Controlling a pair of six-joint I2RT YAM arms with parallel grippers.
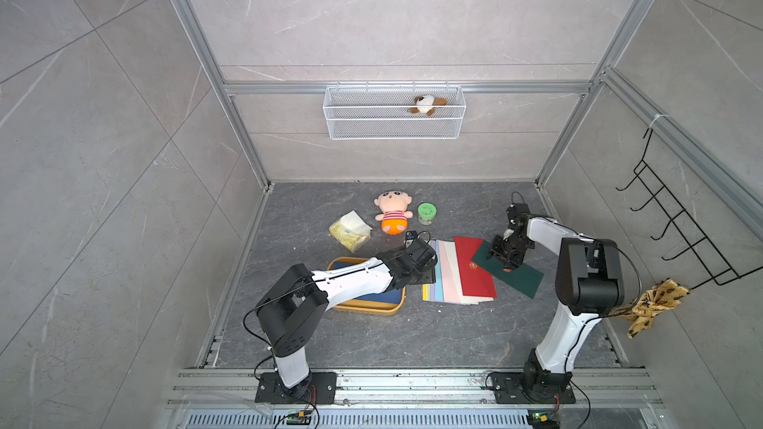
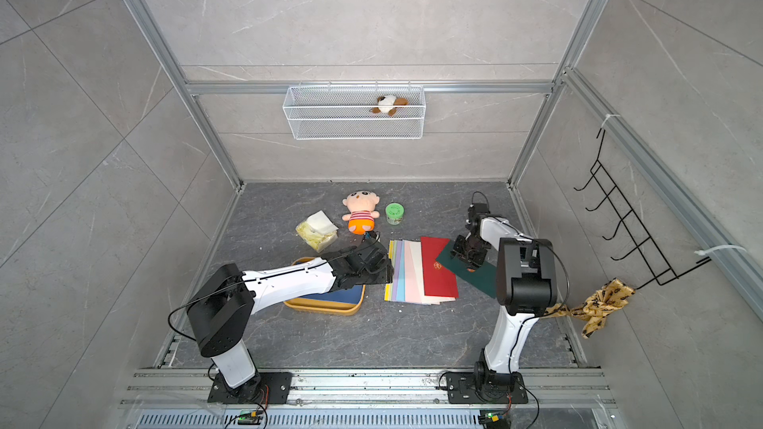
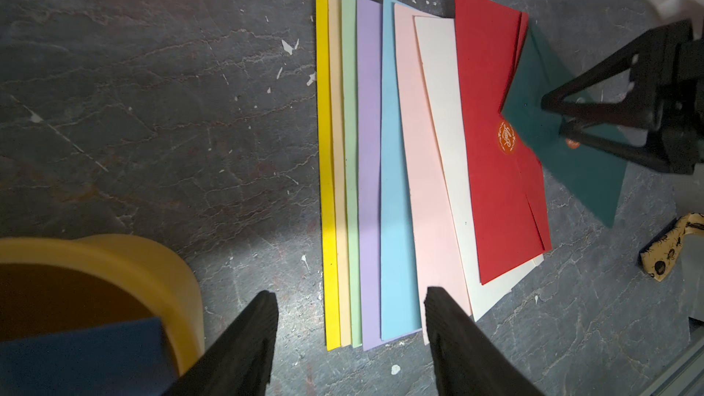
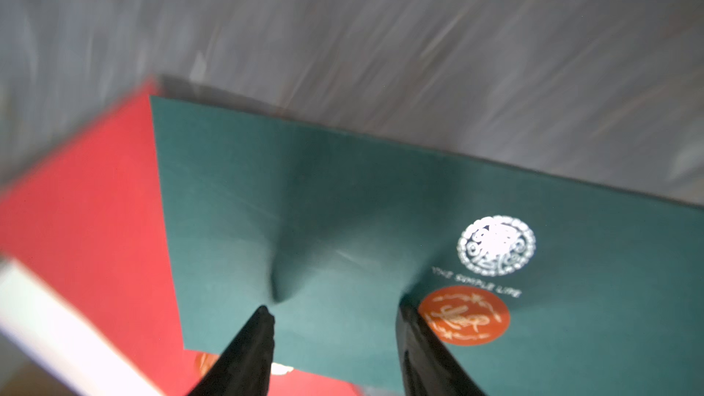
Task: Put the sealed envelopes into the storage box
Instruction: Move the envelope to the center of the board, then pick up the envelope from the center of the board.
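**A:** Where does the work stand?

**B:** On the dark grey stone-look tabletop [image 1: 371, 344], the shallow mustard-yellow plastic tray [image 1: 367, 309] has one navy paper envelope [image 1: 386, 295] lying in it. The left arm reaches across it. Just beside the tray lies the fan of flat paper envelopes [image 3: 396, 184], yellow through red, overlapped like cards so that each edge shows.

**A:** And the dark green envelope [image 4: 343, 203]?

**B:** It lies askew at the end of the fan away from the tray, one corner over the red envelope [image 3: 491, 146]. The right gripper [image 4: 335, 306] stands on it with its jaws partly apart. Both tips press into the paper, so it buckles between them. Nothing is clamped yet. I judge it is pressing on the sheet to slide it over the table.

**A:** The left gripper [image 3: 350, 299]?

**B:** Spread fairly wide and empty, hovering low between tray and fan. It is probably waiting to take an envelope.

**A:** Anything in the way?

**B:** The left arm itself covers much of the tray, so a drop from the right would need room. The rest sits clear of the path:
- a white wire mesh basket [image 1: 394, 117] on the back wall
- a black hook rack [image 1: 677, 233] with a patterned yellow cloth [image 1: 652, 303]
- a plush doll in a striped shirt [image 1: 392, 214]
- a crinkly yellow tissue pack [image 1: 351, 231]
- a small green jar [image 1: 427, 213]
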